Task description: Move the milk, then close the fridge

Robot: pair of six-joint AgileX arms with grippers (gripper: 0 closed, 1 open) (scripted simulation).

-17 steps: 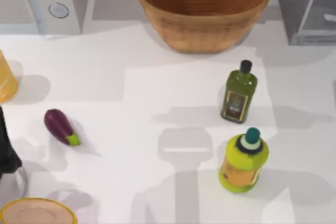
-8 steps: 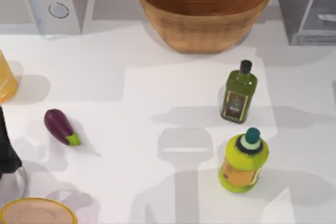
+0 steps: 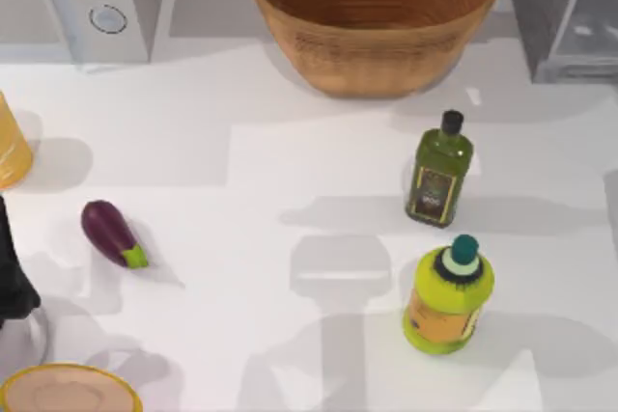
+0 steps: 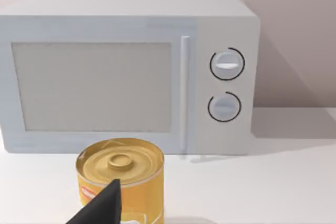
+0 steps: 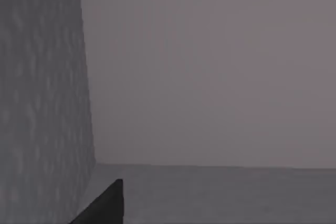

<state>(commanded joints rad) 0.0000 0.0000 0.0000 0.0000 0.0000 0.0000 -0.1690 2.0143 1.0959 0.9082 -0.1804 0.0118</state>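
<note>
The fridge [image 3: 560, 12] stands at the far right corner of the table [image 3: 290, 190], its grey door panel angled open past a pale interior; I cannot make out the milk anywhere. The right wrist view is dim, with a mottled grey wall [image 5: 42, 98] close by and one dark fingertip [image 5: 107, 203] low in the frame, so I cannot tell how the right jaws stand.

The left arm [image 3: 12, 277] sits parked at the near left edge. Its wrist view looks across a yellow can [image 4: 121, 179] to the microwave [image 4: 126, 72] (two round knobs on its front), and again only one fingertip [image 4: 102, 208] shows, so its jaws cannot be judged either.

A wicker bowl [image 3: 375, 16] sits far centre. The oil bottle [image 3: 440, 171] stands right of centre, with the yellow-green bottle [image 3: 449, 296] just nearer. An eggplant [image 3: 113, 233] lies at the left.
</note>
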